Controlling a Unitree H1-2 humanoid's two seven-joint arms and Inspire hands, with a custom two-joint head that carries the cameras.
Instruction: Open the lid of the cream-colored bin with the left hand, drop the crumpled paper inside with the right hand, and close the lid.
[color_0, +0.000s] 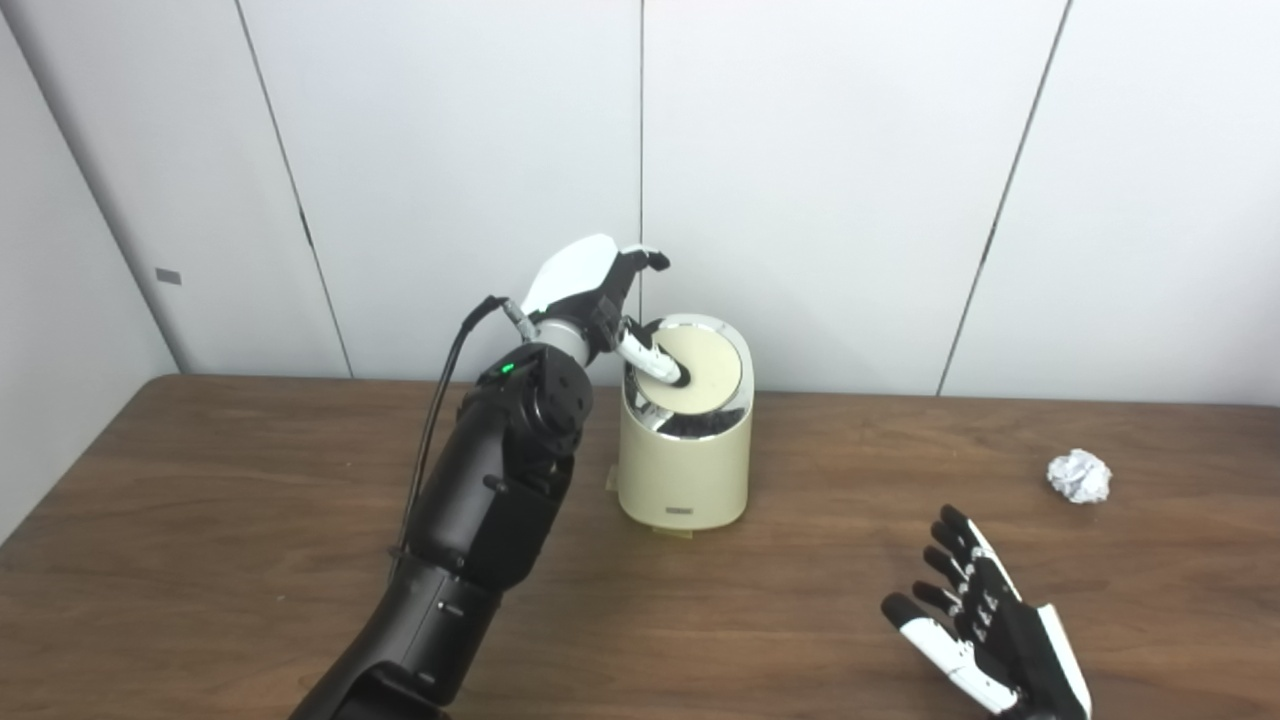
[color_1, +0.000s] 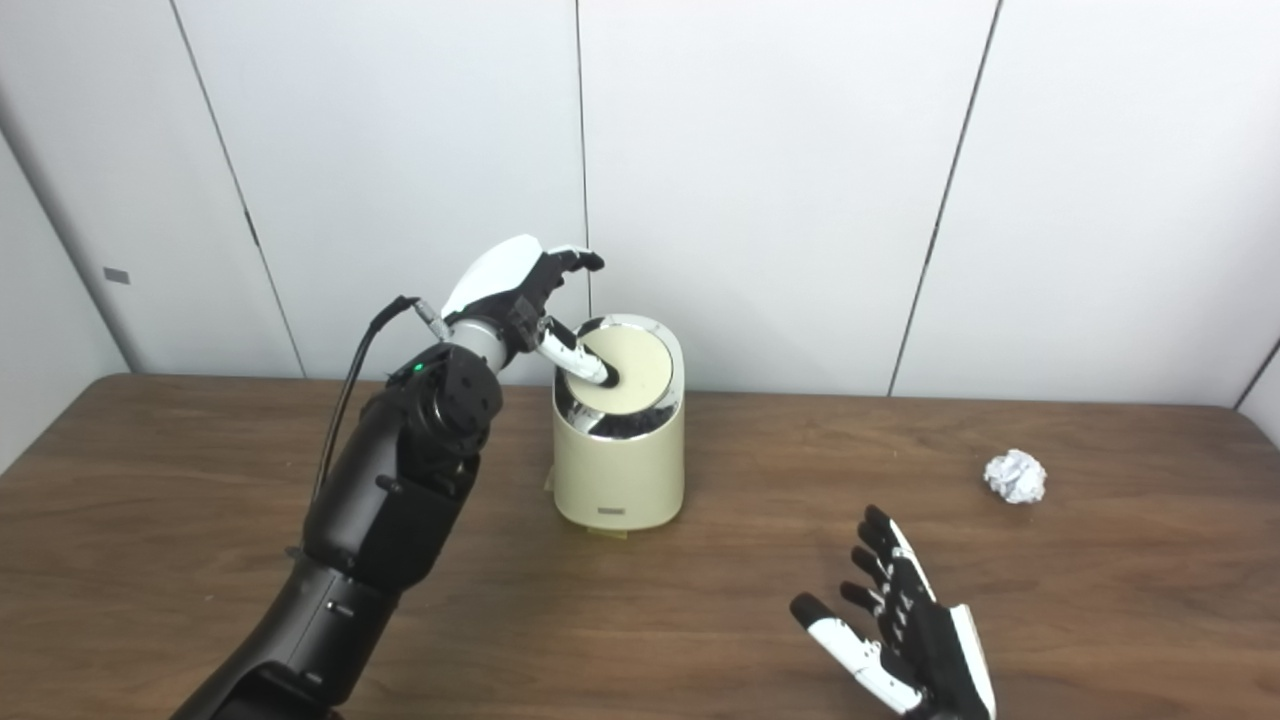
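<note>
The cream-colored bin (color_0: 684, 470) stands upright at the back middle of the wooden table. Its round lid (color_0: 700, 366) lies flat and shut within a chrome rim. My left hand (color_0: 592, 290) hovers at the bin's upper left, thumb tip pressing on the lid's left part, other fingers curled above and holding nothing. The crumpled paper (color_0: 1080, 476) is a white ball lying far right on the table. My right hand (color_0: 975, 618) hovers low near the front right, fingers spread, open, well short of the paper.
The brown wooden table (color_0: 250, 520) runs the full width, and white wall panels (color_0: 850, 180) stand close behind the bin. A black cable (color_0: 440, 400) loops off my left forearm.
</note>
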